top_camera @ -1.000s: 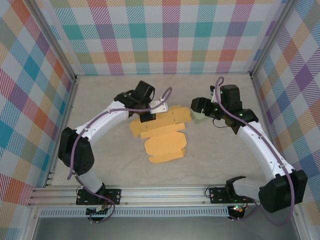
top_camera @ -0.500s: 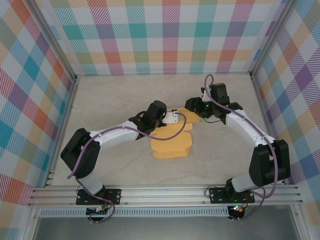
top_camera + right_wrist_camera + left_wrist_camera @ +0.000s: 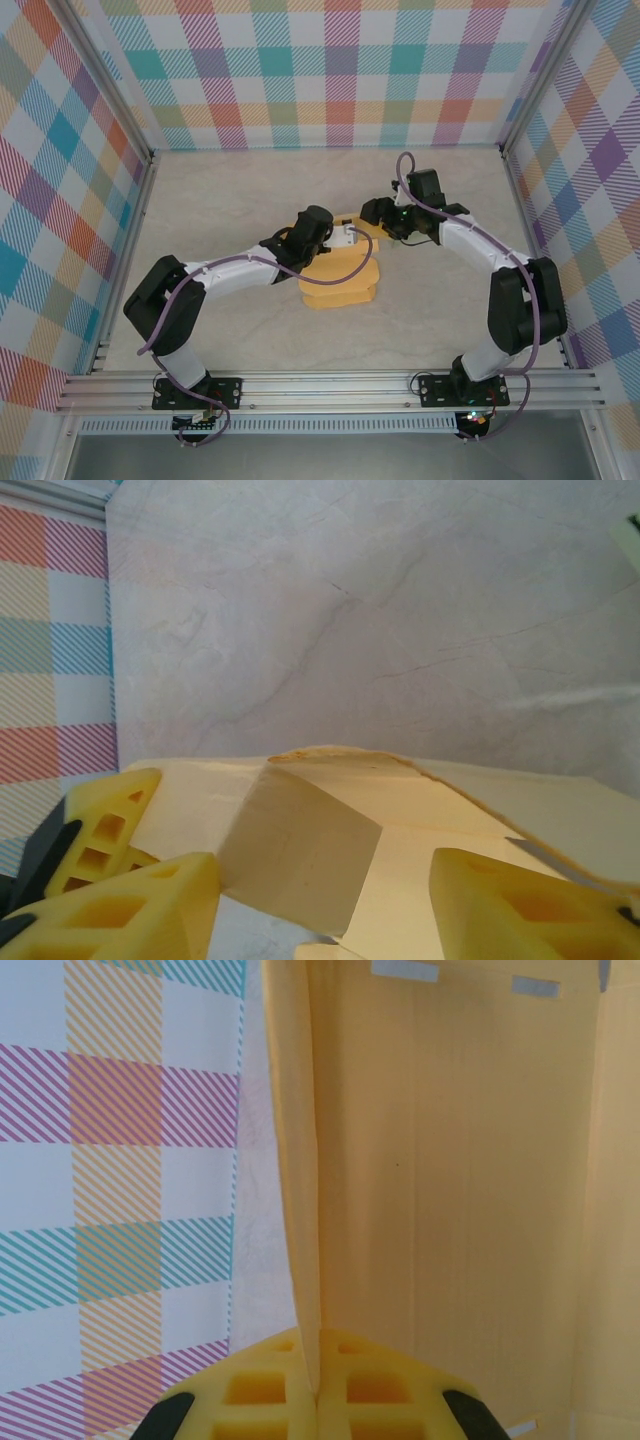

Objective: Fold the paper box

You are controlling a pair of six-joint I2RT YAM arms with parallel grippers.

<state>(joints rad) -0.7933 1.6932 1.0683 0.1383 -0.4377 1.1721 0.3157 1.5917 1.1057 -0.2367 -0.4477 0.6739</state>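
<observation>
Left wrist: left end effector tight on paper box flap

Parted jaws flank the paper box flap.

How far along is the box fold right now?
Done: part of the yellow paper box looks stacked over itself on the pale marbled table. In hand: the left tool is shut on one thin panel edge; the right tool is open astride a small raised flap. Left: walls and remaining flaps; no closed box shape yet.
</observation>
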